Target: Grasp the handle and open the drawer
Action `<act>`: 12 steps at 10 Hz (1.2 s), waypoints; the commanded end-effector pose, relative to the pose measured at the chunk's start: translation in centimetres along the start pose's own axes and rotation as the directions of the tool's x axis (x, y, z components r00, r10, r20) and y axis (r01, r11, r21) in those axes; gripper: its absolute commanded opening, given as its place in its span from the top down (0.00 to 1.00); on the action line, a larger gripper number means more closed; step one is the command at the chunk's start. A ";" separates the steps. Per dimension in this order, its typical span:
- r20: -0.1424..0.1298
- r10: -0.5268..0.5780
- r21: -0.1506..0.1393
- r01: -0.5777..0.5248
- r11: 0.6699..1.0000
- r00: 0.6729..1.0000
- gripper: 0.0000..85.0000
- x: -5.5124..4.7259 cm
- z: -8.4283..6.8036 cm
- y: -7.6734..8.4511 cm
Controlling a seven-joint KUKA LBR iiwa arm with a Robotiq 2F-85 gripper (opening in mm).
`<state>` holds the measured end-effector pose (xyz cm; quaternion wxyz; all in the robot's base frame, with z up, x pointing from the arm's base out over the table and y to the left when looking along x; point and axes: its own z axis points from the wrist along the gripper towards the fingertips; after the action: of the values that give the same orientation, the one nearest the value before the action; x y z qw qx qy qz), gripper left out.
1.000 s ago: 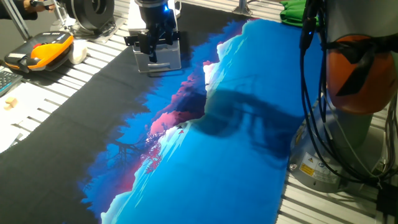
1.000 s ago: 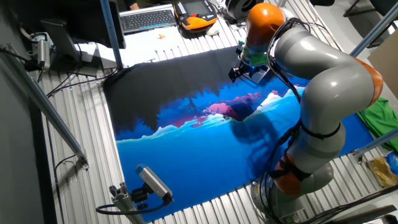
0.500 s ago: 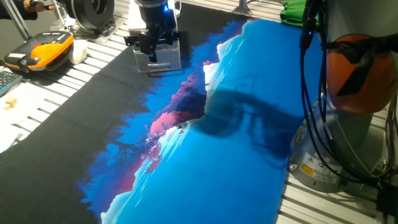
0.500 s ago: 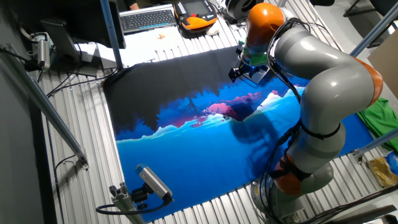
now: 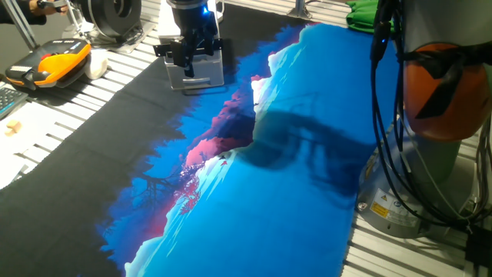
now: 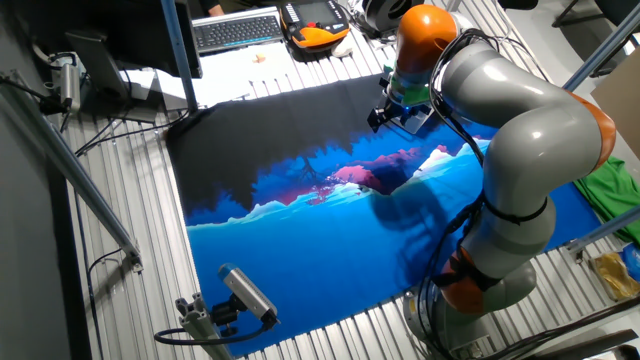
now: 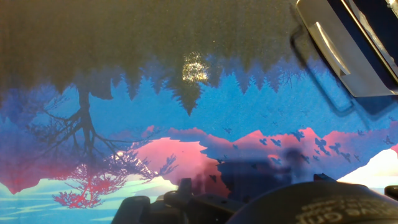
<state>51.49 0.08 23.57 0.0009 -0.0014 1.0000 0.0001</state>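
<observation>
Table (image 5: 92, 108): ribbed metal slats, most of it covered by a large printed mat (image 5: 254, 200), black at the far side, passing through pink and white mountain shapes to bright blue near the arm base.

Arm (image 6: 520, 150): grey links with orange joints, base bolted at the table edge beside the blue end of the mat, cables running down it. It reaches across to the mat's far black corner.

Off the mat, on bare slats: orange-and-black case (image 5: 50, 65), keyboard (image 6: 235, 30), sheets of white paper (image 5: 23, 142). Green cloth (image 6: 610, 195) lies off the mat's edge near the arm. A camera on a bracket (image 6: 235, 300) is clamped at the table edge.

Small white cabinet (image 5: 201, 73) stands on the black part of the mat; drawer (image 7: 348, 53) front shows in the hand view at upper right, tilted, with the handle (image 7: 329, 46) across it.

Gripper (image 5: 191, 52) hovers high above the mat, off to the side of the cabinet; the drawer front still shows in one of the fixed views. The fingers are apart.
</observation>
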 end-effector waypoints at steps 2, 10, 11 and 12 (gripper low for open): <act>-0.077 0.173 0.026 -0.171 0.985 0.982 1.00 0.0 0.0 0.0; -0.067 0.179 0.031 -0.177 0.984 0.982 1.00 0.0 0.0 0.0; -0.066 0.177 0.029 -0.176 0.984 0.982 1.00 0.0 0.0 0.0; -0.063 0.174 0.029 -0.173 0.985 0.983 1.00 0.0 0.0 0.0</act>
<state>51.49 0.07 23.60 -0.0318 0.0854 0.9958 -0.0117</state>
